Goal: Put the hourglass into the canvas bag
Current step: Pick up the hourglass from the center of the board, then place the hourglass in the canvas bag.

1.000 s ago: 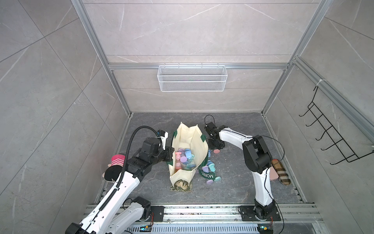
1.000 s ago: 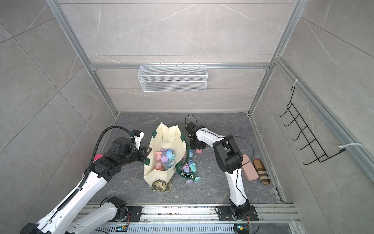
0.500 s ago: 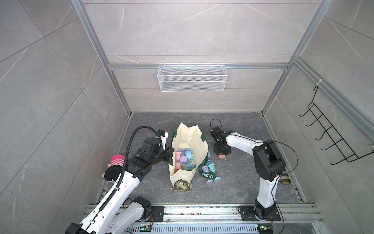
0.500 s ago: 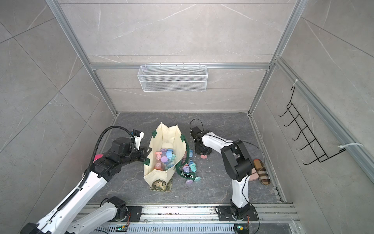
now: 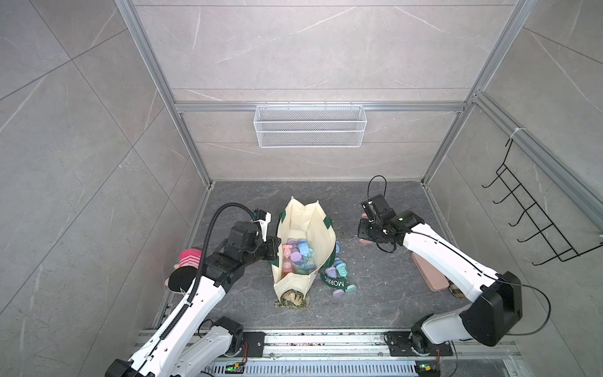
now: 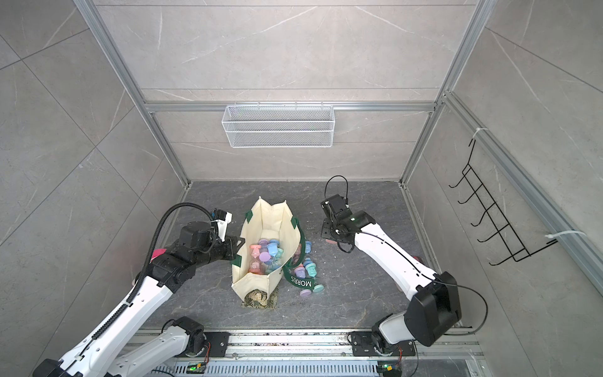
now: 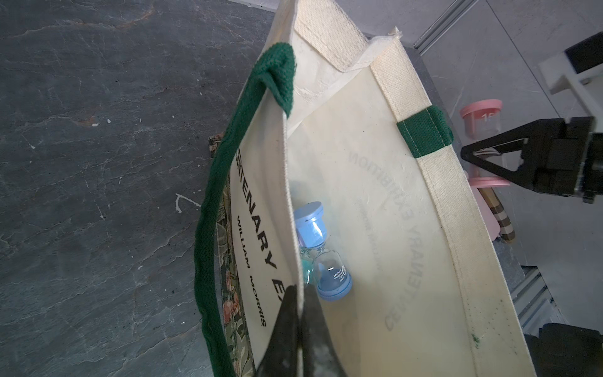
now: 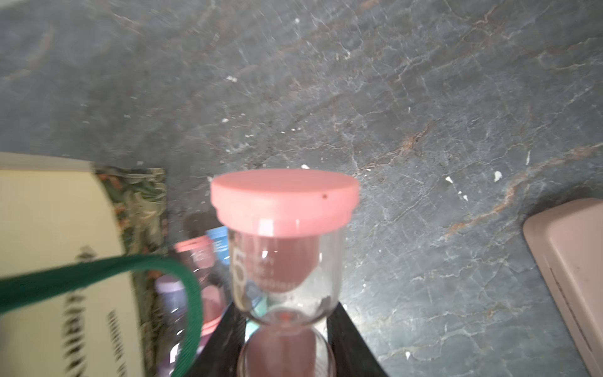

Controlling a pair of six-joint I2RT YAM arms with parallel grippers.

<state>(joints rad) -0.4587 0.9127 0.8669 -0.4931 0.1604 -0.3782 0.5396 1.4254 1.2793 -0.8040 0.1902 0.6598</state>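
The cream canvas bag [image 5: 305, 222] [image 6: 270, 218] stands open mid-floor, with several pastel hourglasses [image 5: 295, 251] inside. My left gripper [image 5: 275, 251] [image 7: 298, 290] is shut on the bag's near rim [image 7: 287, 196]. Right of the bag, my right gripper [image 5: 364, 230] [image 8: 285, 318] is shut on the neck of a pink hourglass [image 8: 284, 202] [image 7: 481, 117], holding it well above the floor. In a top view only pink slivers of this hourglass [image 6: 329, 241] show under the gripper [image 6: 326, 231].
Several loose hourglasses [image 5: 339, 271] lie by the green MORRIS strap [image 5: 334, 282]. A pink case [image 5: 427, 274] sits under my right arm. A striped sock [image 5: 189, 258] lies at the left wall. A wire basket [image 5: 310, 125] and hook rack [image 5: 535, 222] hang on the walls.
My right gripper has moved to the right, away from the bag, with the pink hourglass in it. My left arm and the bag have stayed still.
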